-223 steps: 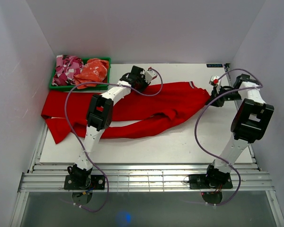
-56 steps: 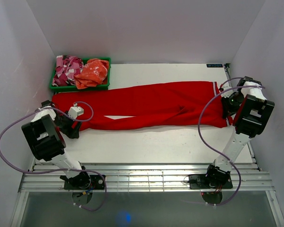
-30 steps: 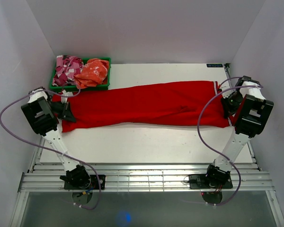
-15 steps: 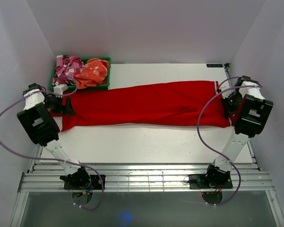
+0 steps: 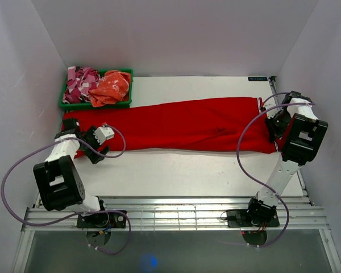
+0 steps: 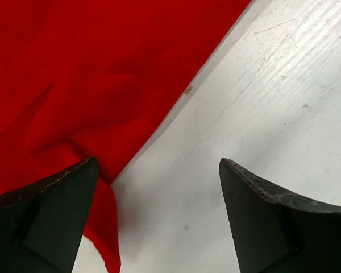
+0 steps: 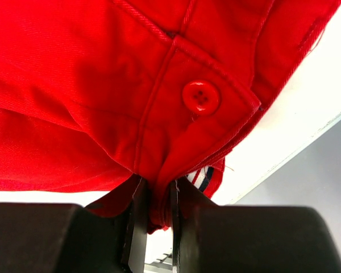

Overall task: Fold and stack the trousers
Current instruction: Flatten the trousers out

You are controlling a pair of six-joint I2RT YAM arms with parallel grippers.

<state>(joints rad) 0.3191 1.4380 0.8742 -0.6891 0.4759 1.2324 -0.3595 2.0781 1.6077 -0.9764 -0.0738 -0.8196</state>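
My left fingers (image 6: 45, 222) stand wide open, gripping nothing, one tip over the hem of the red trousers (image 5: 182, 125) and the other over bare counter (image 5: 176, 168). My right fingers (image 7: 62, 239) are clenched on the waistband edge at the right end; the trousers lie stretched flat across the counter

Bright, even light; soft shadows.

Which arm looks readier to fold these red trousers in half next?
Right, probably. The right gripper is shut on the trousers at the waist end, ready to carry it over. The left gripper is open by the leg ends, holding nothing.
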